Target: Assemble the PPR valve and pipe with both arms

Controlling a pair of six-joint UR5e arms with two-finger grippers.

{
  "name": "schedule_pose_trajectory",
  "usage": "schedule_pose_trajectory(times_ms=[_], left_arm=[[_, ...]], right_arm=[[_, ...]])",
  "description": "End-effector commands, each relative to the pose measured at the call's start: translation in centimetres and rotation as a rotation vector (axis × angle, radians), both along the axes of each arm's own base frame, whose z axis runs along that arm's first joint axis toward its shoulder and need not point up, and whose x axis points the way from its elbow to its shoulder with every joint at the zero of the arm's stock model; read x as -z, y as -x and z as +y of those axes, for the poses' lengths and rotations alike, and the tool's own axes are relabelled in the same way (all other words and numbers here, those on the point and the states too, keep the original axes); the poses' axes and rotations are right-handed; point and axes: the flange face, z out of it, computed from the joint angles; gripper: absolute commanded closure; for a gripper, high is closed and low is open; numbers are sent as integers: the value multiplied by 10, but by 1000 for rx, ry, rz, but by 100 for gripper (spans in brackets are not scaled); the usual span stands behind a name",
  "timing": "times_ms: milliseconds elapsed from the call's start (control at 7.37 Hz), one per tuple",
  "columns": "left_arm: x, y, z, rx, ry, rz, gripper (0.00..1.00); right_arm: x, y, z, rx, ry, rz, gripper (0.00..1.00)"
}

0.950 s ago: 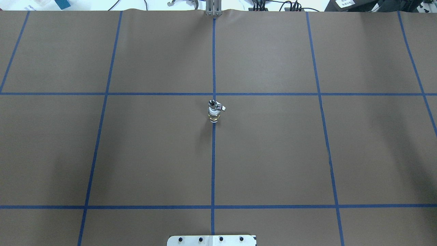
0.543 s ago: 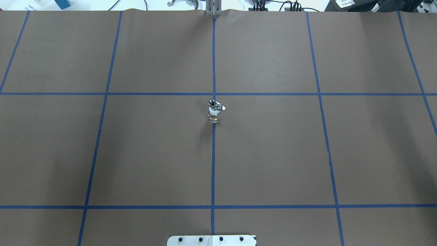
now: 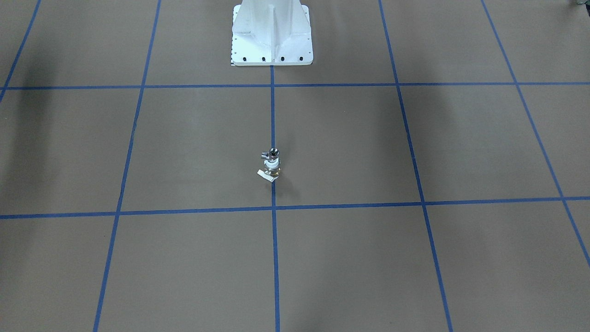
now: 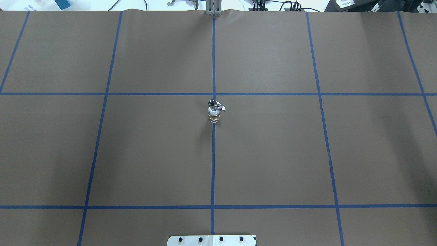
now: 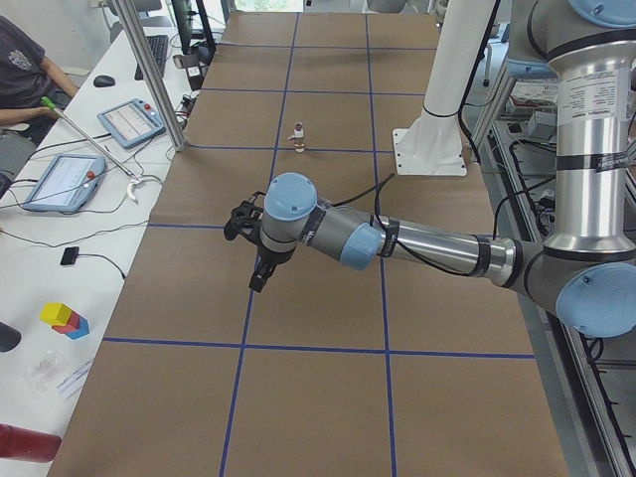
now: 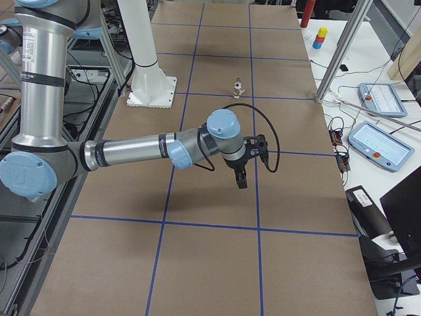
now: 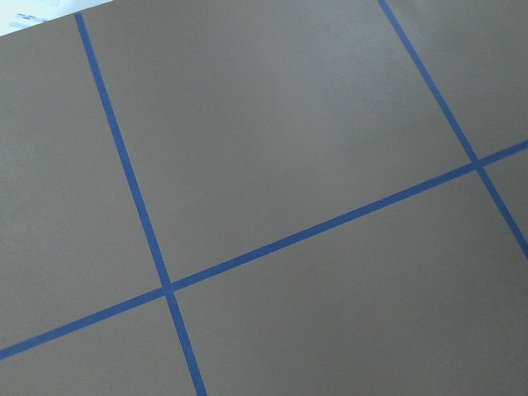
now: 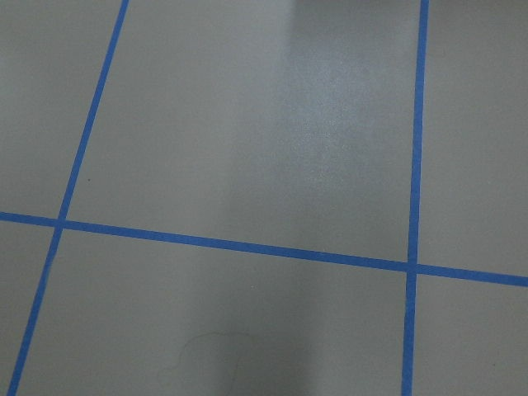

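Left fingers (image 5: 257,280) point down above the surface (image 5: 328,397); released or clenched, can't tell from here. Valve (image 4: 214,111) stands upright on the centre tape line, between the two sets of fingers and well apart from both. Right fingers (image 6: 241,181) also point down above the surface, state can't tell.
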Motion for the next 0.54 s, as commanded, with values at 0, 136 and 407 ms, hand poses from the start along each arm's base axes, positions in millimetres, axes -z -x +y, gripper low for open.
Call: schedule_pose_trajectory(times_ms=[0, 136, 407], left_arm=[[20, -1, -13, 95, 113, 43, 0], [19, -2, -14, 97, 121, 45, 0], [28, -2, -17, 96, 105, 48, 0]], right_arm=[[-2, 0, 0, 0, 3, 1, 0], [-2, 0, -1, -1, 3, 5, 0], [3, -1, 1, -9, -9, 16, 0]])
